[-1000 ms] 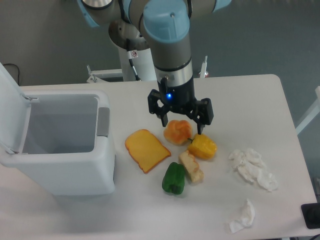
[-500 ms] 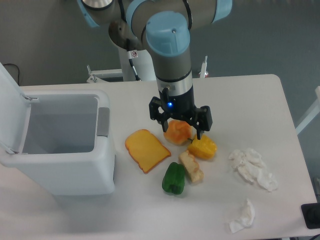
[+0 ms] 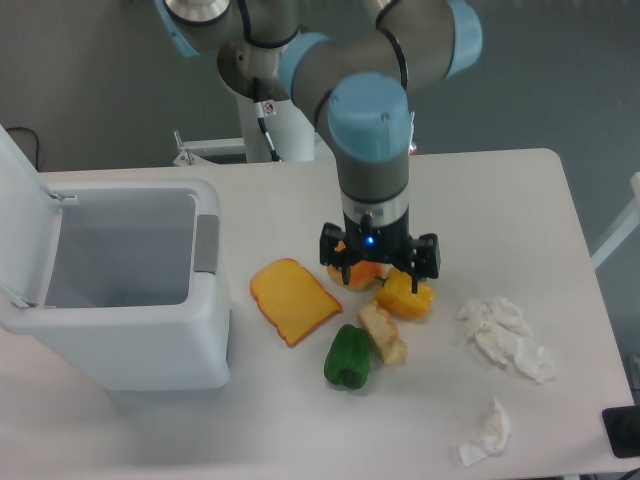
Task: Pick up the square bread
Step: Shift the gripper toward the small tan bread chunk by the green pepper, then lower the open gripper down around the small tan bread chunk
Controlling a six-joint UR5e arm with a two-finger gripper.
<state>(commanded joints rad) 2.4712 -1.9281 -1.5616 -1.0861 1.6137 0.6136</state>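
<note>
Camera view: the claw (image 3: 380, 272), spread wide and empty, hangs over the round bun (image 3: 352, 272) and yellow pepper (image 3: 405, 296) in the approach step; next it must drop onto the square bread (image 3: 383, 334), just beside the green pepper (image 3: 348, 356) on the bench (image 3: 480, 200).

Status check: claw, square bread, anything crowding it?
Claw open, empty, high over the orange bun and yellow pepper. Square bread untouched on table. Green pepper tight beside it.

The claw (image 3: 379, 277) hides most of the round bun (image 3: 358, 273) — fingertip gap unreadable
</note>
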